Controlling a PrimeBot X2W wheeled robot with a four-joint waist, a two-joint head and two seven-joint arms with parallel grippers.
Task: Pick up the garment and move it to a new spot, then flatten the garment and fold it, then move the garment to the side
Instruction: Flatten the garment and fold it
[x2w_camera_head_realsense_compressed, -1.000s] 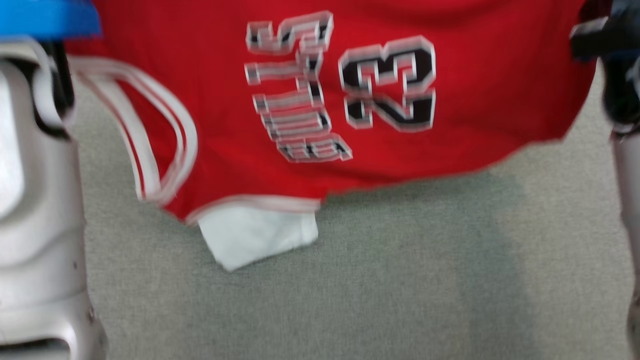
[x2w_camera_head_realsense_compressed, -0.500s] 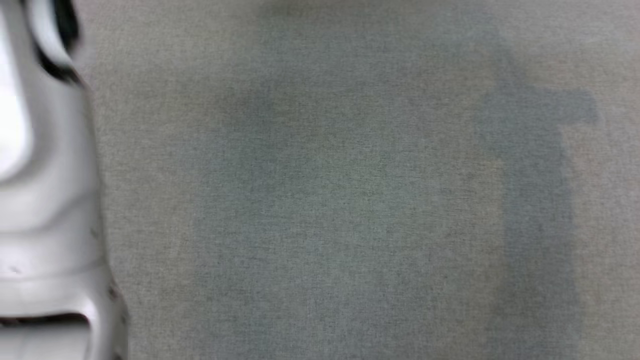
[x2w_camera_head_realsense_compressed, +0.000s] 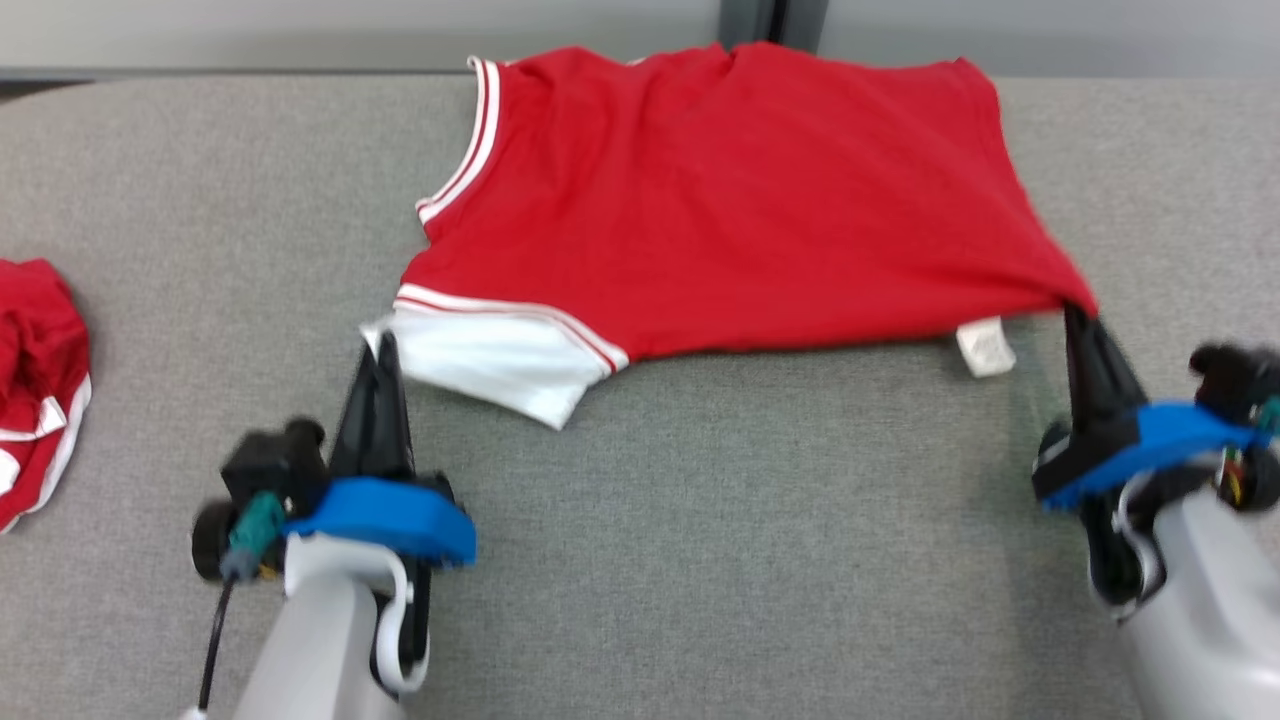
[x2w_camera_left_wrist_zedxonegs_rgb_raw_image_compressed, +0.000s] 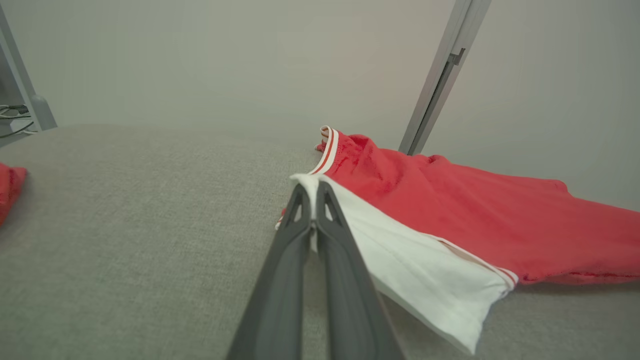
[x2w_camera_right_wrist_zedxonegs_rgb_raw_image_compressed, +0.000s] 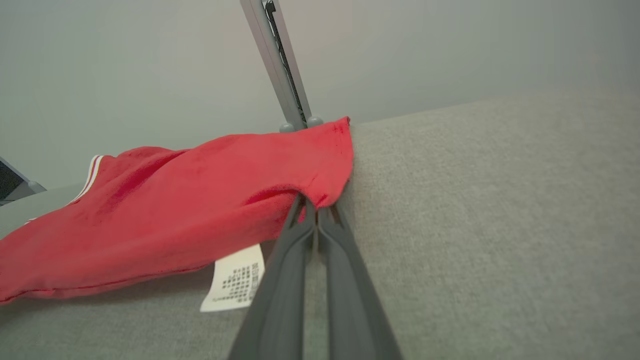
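The left claw (x2w_camera_head_realsense_compressed: 380, 348) pinches the red jersey's (x2w_camera_head_realsense_compressed: 740, 200) white sleeve (x2w_camera_head_realsense_compressed: 490, 365), the right claw (x2w_camera_head_realsense_compressed: 1076, 312) its hem; draw both evenly toward the lower frame, cloth taut over the bench (x2w_camera_head_realsense_compressed: 720, 560).

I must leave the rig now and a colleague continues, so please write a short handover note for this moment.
Left gripper: shut on the white corner of the red garment.
Right gripper: shut on the garment's red hem corner, beside its label.
Garment: spread on the grey surface, plain side up, a little wrinkled, right corner slightly raised.
Another red cloth lies crumpled at the far left.
Done: garment laid out. Left: smooth it, fold it, move it aside.
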